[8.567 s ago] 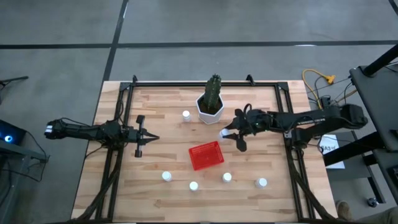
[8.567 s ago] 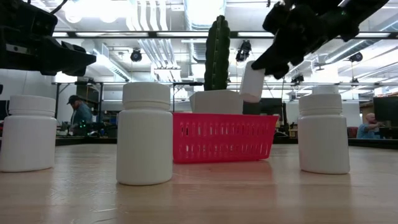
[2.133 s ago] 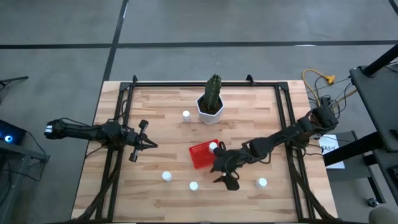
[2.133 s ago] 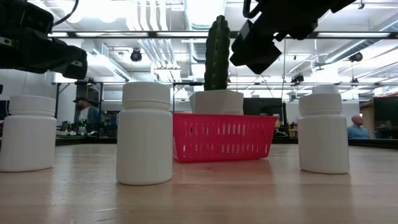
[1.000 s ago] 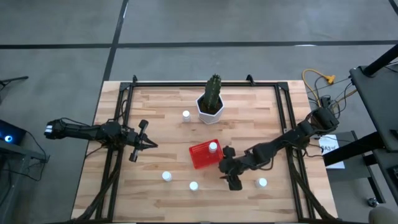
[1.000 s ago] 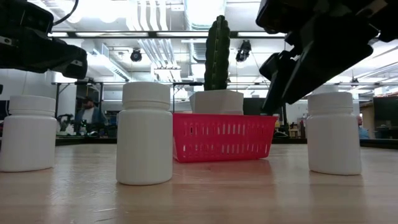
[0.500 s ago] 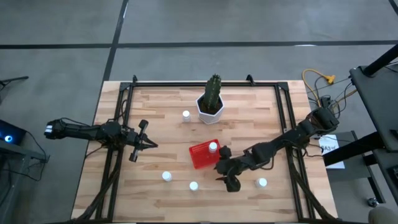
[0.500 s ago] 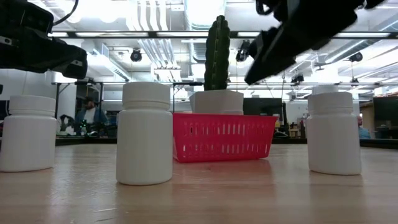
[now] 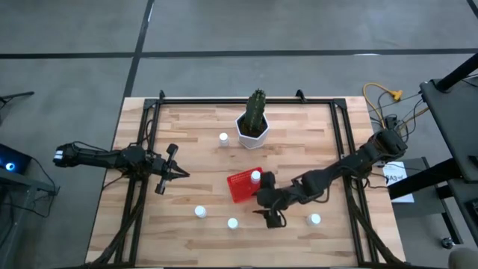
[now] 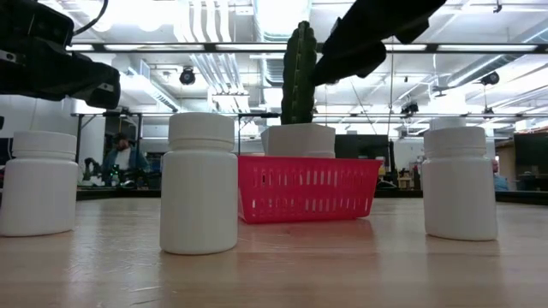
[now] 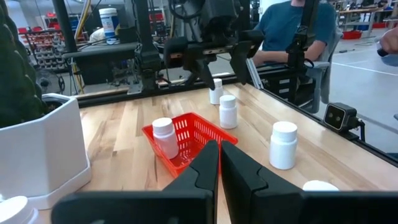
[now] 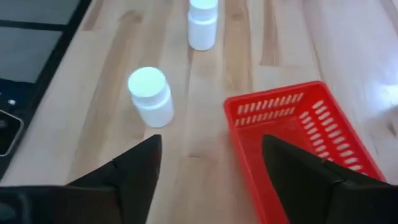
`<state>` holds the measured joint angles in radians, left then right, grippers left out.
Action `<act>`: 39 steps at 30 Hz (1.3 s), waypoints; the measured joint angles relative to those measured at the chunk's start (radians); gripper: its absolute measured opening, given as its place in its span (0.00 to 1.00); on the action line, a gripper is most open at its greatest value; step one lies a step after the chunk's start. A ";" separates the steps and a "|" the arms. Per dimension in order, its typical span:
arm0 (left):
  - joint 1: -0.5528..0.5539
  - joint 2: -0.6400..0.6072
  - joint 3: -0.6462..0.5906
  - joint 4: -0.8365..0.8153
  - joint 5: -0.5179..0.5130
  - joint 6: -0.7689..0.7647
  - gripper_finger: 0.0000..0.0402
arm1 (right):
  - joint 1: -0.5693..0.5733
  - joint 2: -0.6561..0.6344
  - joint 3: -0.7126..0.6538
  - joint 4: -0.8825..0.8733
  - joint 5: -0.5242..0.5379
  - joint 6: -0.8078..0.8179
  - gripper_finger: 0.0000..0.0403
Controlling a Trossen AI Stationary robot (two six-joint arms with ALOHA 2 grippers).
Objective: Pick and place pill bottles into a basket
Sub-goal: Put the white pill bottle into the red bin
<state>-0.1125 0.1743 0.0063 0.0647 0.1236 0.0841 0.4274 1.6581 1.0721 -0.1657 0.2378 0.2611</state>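
Right hand (image 9: 270, 217) empty, fingers spread, hovering just beside red basket (image 9: 243, 187) toward counter's front edge. One pill bottle (image 9: 256, 177) inside basket; others standing on counter (image 9: 299, 123). Left hand (image 9: 173, 171) closed, empty, near left edge.

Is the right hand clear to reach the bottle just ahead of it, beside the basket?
Likely yes: the right hand is open, and that pill bottle stands upright on bare wood ahead of it, clear of the basket.

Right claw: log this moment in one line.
right claw open, empty, near basket | one pill bottle inside | left claw shut, idle
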 joint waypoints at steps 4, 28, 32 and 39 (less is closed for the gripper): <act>0.000 0.000 0.000 -0.001 0.000 0.000 0.00 | 0.000 0.000 0.003 -0.043 0.001 0.006 0.75; 0.000 0.000 0.000 -0.001 0.000 -0.001 0.00 | 0.023 0.000 0.005 -0.251 -0.127 0.200 0.73; 0.000 0.000 0.000 -0.001 0.000 -0.001 0.00 | 0.027 0.000 0.005 -0.272 -0.130 0.206 0.73; 0.000 0.000 0.000 -0.001 0.000 -0.001 0.00 | 0.027 0.000 0.003 -0.331 -0.131 0.246 0.73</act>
<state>-0.1127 0.1745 0.0063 0.0635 0.1238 0.0834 0.4542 1.6581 1.0756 -0.4964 0.1070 0.5069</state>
